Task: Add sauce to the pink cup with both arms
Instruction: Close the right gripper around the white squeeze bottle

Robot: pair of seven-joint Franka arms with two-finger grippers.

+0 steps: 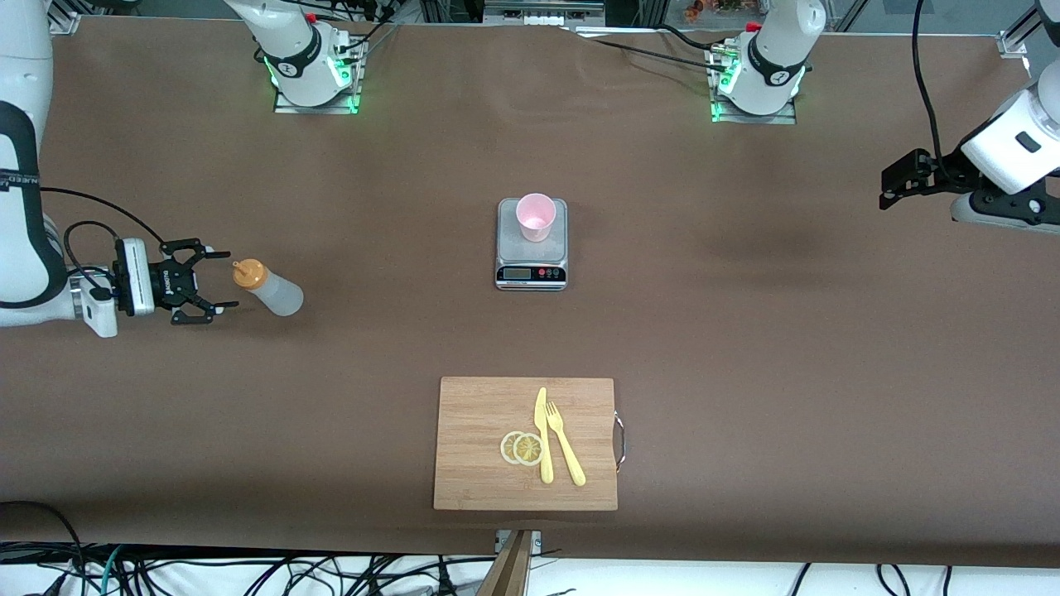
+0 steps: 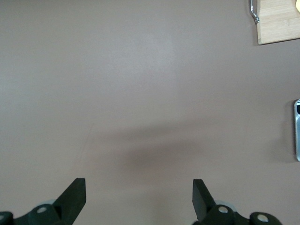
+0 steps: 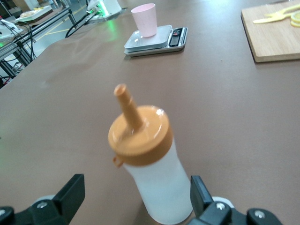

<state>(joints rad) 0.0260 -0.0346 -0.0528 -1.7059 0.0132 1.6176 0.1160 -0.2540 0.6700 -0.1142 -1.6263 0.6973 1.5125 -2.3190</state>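
- So far nothing of the job looks done: the sauce bottle stands on the counter toward the right arm's end, unheld, and the pink cup looks empty, as far as the front view shows.
- The pink cup sits on the scale in the middle of the counter, farther from the front camera than the cutting board, which carries a knife, a fork and lemon slices.
- What is left, as I judge it: grip the bottle, carry it over the cup, tip and squeeze, probably with the second arm helping.
- The right claw reaches in low and level just beside the bottle's orange cap, fingers spread wide; in the right wrist view the bottle stands between them, not touched.
- The left claw hangs over bare counter at the left arm's end, well apart from the cup, fingers spread and holding nothing; that arm waits.
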